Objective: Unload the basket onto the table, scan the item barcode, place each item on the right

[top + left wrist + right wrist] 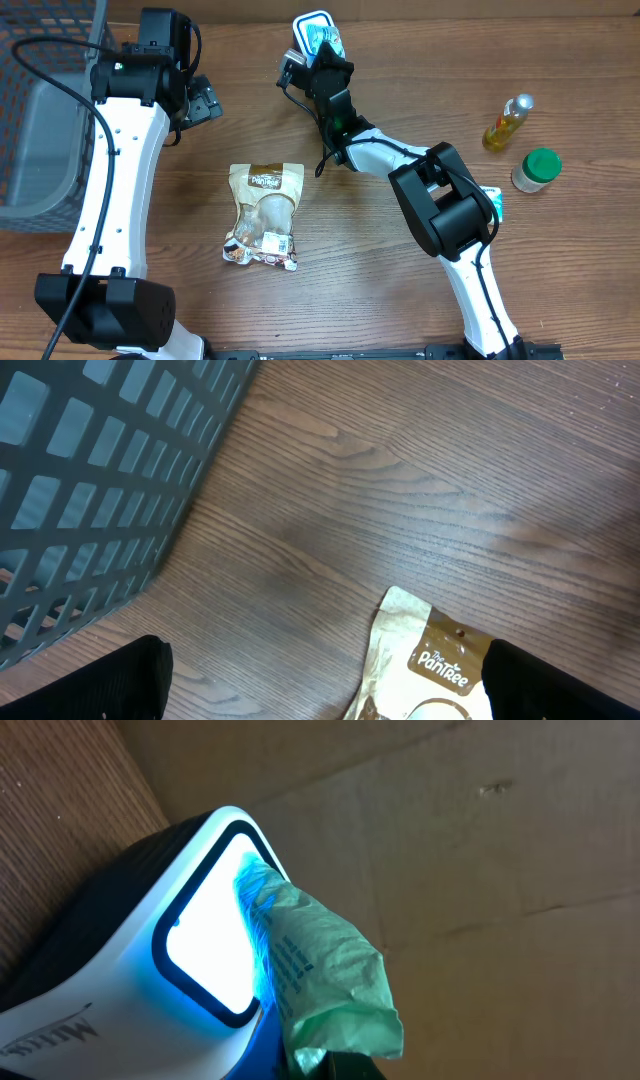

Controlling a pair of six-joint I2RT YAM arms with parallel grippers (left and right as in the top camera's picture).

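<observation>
My right gripper (pixel 325 62) reaches to the back of the table and is shut on a pale green packet (pixel 325 980). It holds the packet upright against the glowing window of the white and black barcode scanner (pixel 205 945), which stands at the far middle (pixel 312 24). Printed text on the packet faces the lit window. Only the dark tips of the right gripper (pixel 340 1068) show, at the bottom edge. My left gripper (pixel 203 100) hovers open at the far left over bare wood, with its fingers (pixel 90 685) wide apart and nothing between them.
A gold snack pouch (pixel 265 215) lies flat mid-table, its top just under the left gripper's right finger (pixel 425 660). A grey mesh basket (pixel 40 120) stands at the left edge. An oil bottle (pixel 507 122) and a green-lidded jar (pixel 537 170) stand at the right.
</observation>
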